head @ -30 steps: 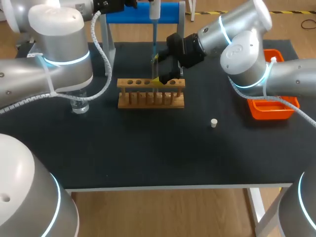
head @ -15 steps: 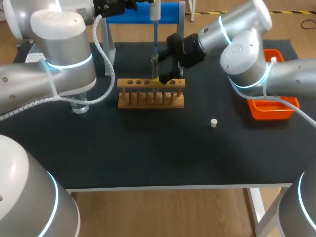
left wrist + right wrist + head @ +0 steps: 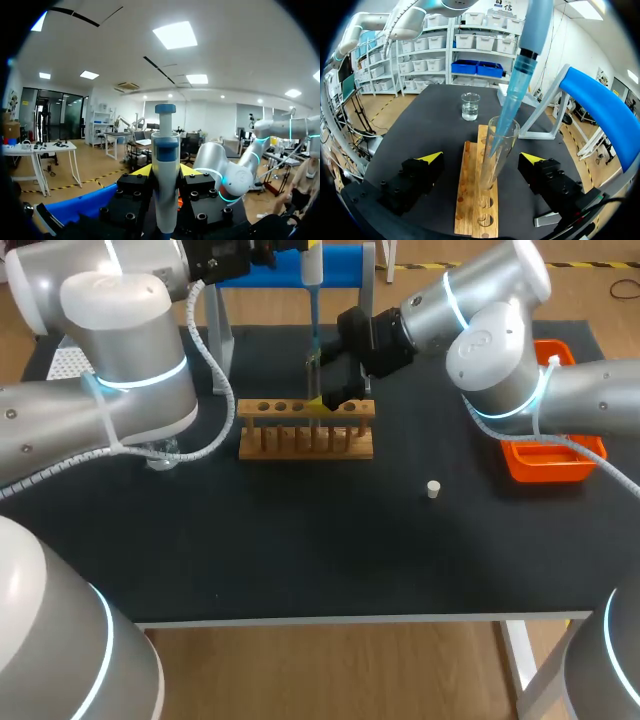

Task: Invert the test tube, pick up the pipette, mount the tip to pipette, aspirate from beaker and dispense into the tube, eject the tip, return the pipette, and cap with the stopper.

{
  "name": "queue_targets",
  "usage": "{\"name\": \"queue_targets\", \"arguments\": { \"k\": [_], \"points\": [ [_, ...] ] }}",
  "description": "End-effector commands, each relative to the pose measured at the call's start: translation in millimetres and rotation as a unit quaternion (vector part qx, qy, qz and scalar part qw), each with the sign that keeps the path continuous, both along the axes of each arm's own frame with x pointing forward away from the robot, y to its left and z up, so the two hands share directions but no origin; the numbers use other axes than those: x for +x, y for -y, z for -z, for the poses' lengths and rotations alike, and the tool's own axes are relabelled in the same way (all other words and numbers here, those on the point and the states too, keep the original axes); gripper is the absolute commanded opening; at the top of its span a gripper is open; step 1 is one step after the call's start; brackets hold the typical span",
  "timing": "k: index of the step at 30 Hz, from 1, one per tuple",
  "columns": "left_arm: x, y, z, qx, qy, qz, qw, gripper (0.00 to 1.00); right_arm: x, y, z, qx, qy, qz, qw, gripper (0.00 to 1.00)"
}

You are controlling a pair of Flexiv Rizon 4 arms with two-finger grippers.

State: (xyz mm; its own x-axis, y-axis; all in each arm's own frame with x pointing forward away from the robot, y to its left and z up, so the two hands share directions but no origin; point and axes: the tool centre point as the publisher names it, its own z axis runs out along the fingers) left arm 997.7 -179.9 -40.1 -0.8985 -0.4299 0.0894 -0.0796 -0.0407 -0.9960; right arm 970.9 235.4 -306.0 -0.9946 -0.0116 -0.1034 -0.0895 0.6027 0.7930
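pipette tip (image 3: pixel 314 335) in the test tube (image 3: pixel 311 375), upper middle of frame
our left gripper (image 3: pixel 166 175) clamps the pipette (image 3: pixel 165 145); our right gripper (image 3: pixel 481 158) gapes open around the tube.

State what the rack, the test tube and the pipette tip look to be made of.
Rack: wood, matt and seemingly unpainted, going by its warm brown, grainy surface. Test tube: clear glass, or possibly clear plastic; the rack shows through its shiny wall. Pipette tip: likely plastic, translucent pale blue and smooth, with stepped moulded rings near its wide end.
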Motion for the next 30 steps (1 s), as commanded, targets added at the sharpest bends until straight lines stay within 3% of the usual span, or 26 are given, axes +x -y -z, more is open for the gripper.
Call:
{"name": "queue_targets", "arguments": {
  "k": [1,15,30],
  "points": [
    [-2.4,0.1,4.0,-0.008,0.005,-0.005,1.0,0.0,0.2,1.2,-1.5,-0.002,-0.001,-0.001,1.0,1.0],
    [-2.7,1.9,7.9,0.007,0.02,-0.001,1.0,0.0,0.2,1.2,-1.5,-0.002,-0.001,-0.001,1.0,1.0],
    [-3.0,2.7,8.0,0.011,0.016,-0.006,1.0,0.0,0.2,1.2,-1.5,-0.002,-0.001,-0.001,1.0,1.0]
  ]
}}
